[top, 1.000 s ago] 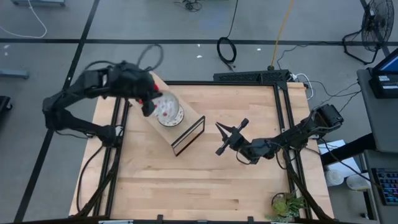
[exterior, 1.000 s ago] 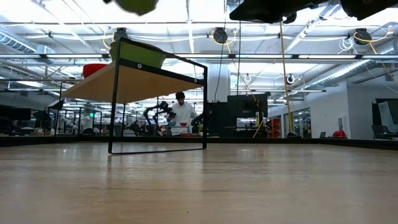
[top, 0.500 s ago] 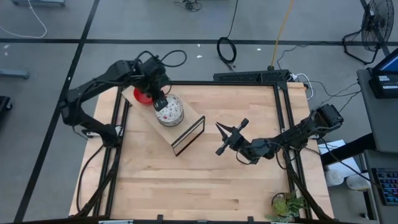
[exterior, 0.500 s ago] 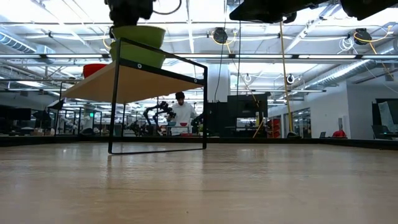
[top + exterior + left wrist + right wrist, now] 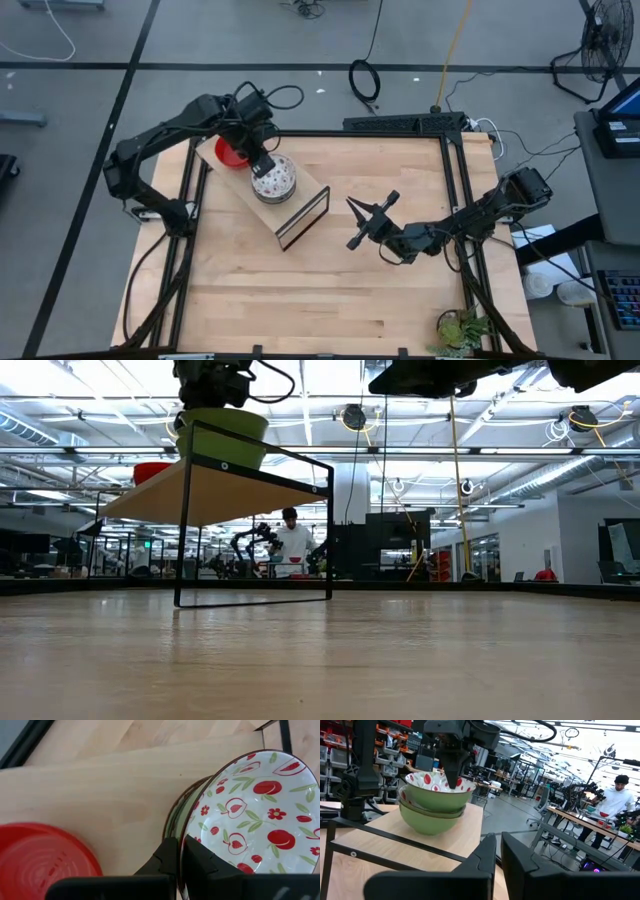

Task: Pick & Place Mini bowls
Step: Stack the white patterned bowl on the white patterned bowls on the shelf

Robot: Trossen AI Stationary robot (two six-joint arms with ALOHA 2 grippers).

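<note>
A small raised shelf [image 5: 255, 207] with a wooden top stands at the table's far left. On it sit a red mini bowl [image 5: 230, 153] and a stack of three mini bowls, green outside. The upper one [image 5: 260, 805] is white inside with a red fruit-and-flower pattern. It nests in the lower bowls [image 5: 431, 819]. My left gripper [image 5: 262, 165] is above the stack, shut on the upper bowl. My right gripper [image 5: 360, 222] hangs level over the table's middle, right of the shelf. It is shut, empty, and points at the shelf. My left gripper pinches the upper bowl's rim [image 5: 183, 837] on the side toward the red bowl, one finger inside the bowl [image 5: 454, 776] and one outside. The fingers come steeply from above. The bowl sits nearly level, nested in the lower bowls on the shelf.
Black frame rails [image 5: 462, 200] run along the table's left, right and far sides. A small green plant [image 5: 458, 328] stands at the near right corner. The near half of the wooden table [image 5: 320, 300] is bare. A person [image 5: 292, 540] stands far off in the room.
My left gripper has swung toward the table's right and come down over the shelf, tipping steeper. It has carried the patterned bowl down into the bowls standing there. It has stayed shut on the rim. The red bowl, earlier covered by the arm, now shows.
</note>
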